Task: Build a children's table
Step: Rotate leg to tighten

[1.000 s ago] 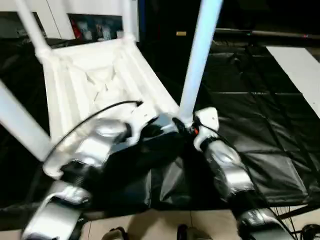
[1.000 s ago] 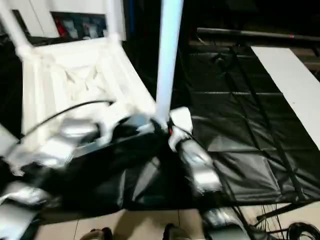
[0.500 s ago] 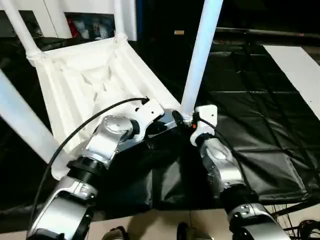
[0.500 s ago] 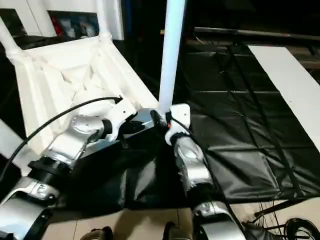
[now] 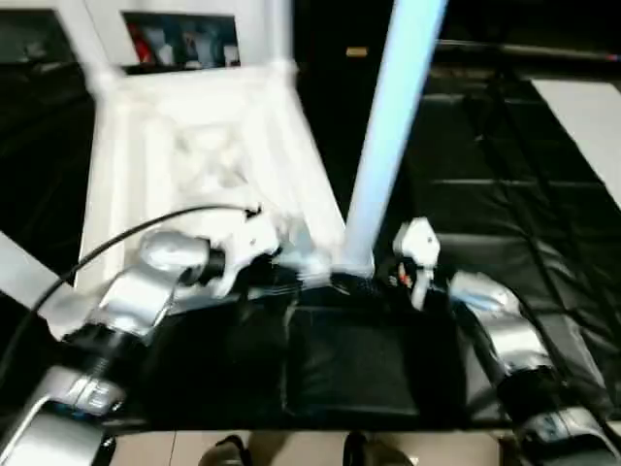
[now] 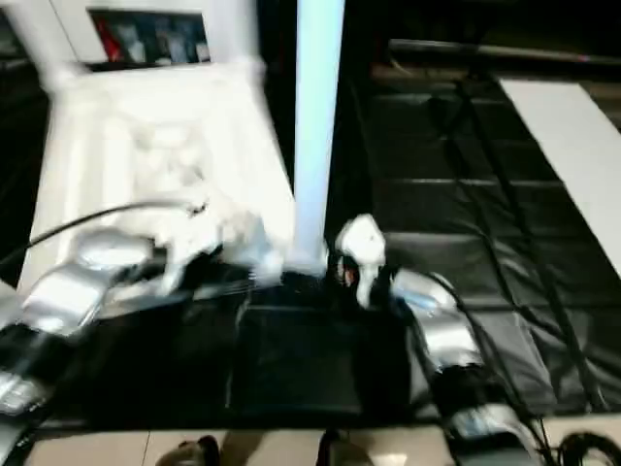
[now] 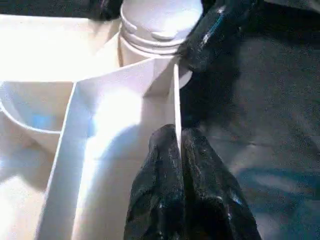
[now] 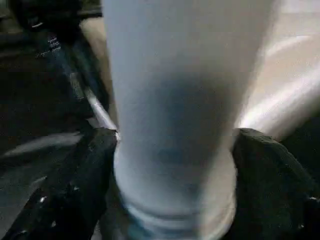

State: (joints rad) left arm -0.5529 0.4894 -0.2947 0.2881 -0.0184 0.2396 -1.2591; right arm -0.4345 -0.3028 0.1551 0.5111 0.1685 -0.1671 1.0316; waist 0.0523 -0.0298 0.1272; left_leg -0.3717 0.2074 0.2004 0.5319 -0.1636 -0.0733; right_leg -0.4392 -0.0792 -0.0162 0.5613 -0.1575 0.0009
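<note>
The white tabletop lies upside down, ribbed side up, with tube legs standing in its corner sockets. The near right leg rises tall and pale. My left gripper is shut on a thin upright rib of the tabletop's edge, just beside that leg's ringed base. My right gripper stands open around the leg's foot, one black finger on each side and close to the tube. In the head views it sits low at the leg's base.
A black sheet covers the work table around the tabletop. A flat white board lies at the far right. A white cabinet with glass doors stands behind. A black cable arcs over my left forearm.
The whole picture has shifted and blurred, so the camera moved. My right wrist now sits a little further right of the leg's base. My left gripper keeps its hold on the rib.
</note>
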